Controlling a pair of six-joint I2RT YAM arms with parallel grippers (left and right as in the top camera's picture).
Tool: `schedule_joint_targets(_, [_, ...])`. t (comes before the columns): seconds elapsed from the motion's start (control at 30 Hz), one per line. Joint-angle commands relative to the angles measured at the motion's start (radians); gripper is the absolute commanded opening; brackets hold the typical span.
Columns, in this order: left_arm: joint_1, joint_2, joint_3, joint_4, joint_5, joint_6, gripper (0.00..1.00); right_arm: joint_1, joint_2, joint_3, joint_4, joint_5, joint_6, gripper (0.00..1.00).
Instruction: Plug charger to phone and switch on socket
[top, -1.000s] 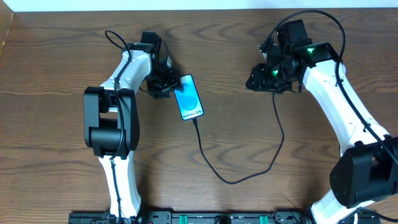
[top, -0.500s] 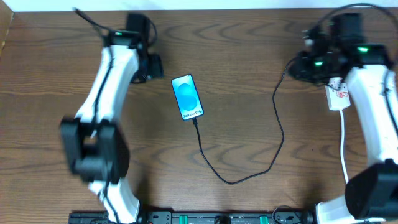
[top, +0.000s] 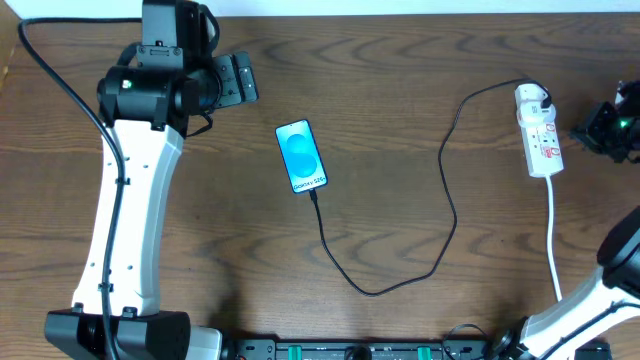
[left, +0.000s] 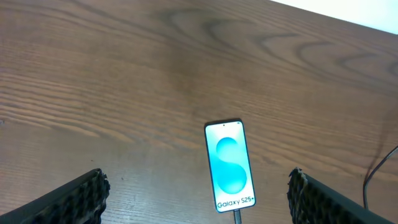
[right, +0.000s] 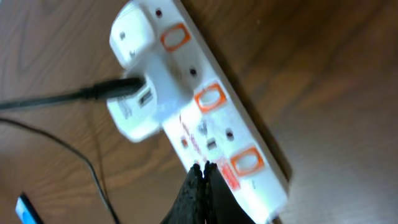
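While only its fingertips are caught in its wrist view, the left gripper (top: 233, 80) is seen spread wide and empty, left of the phone (top: 301, 157). The charger (top: 447, 205) is run from the phone's lower end right to the socket (top: 541, 145). Beside the socket, the right gripper (right: 202, 183) is pressed together; contact cannot be told.

Cannot read the red print on the socket (right: 205, 118) through the blur of the right wrist view. Shows only the dark tips of the right gripper (right: 202, 186) there, cropped below by the bottom edge. Catches just a blue corner of the phone (right: 25, 208) at lower left. From the left wrist, sees only the two pads (left: 68, 202) of the left gripper (left: 198, 205), cropped at the bottom edge, likewise the plug of the cable (left: 237, 216). Overhead, loses much of the right arm (top: 625, 240) past the right-hand edge.
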Motion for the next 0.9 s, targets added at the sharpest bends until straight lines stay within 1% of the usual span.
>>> schedule_joint_targets(0.0, [0.001, -0.005, -0.005, -0.004, 0.002, 0.005, 0.93, 0.024, 0.041, 0.005, 0.067, -0.023, 0.016, 0.01])
schedule_joint_targets(0.13, [0.001, -0.005, -0.005, -0.004, 0.003, 0.005, 0.93, 0.043, 0.094, 0.005, 0.152, -0.009, 0.061, 0.01])
schedule_joint_targets(0.23, [0.001, -0.005, -0.005, -0.004, 0.003, 0.005, 0.93, 0.066, 0.129, 0.005, 0.188, 0.002, 0.065, 0.01])
schedule_joint_targets(0.33, [0.001, -0.005, -0.005, -0.004, 0.003, 0.005, 0.93, 0.078, 0.130, 0.005, 0.208, 0.025, 0.105, 0.01])
schedule_joint_targets(0.63, [0.001, -0.005, -0.005, -0.004, 0.003, 0.005, 0.94, 0.119, 0.185, 0.004, 0.193, 0.043, 0.123, 0.01])
schedule_joint_targets(0.87, [0.001, -0.005, -0.005, -0.004, 0.003, 0.005, 0.94, 0.146, 0.196, 0.003, 0.133, 0.043, 0.131, 0.01])
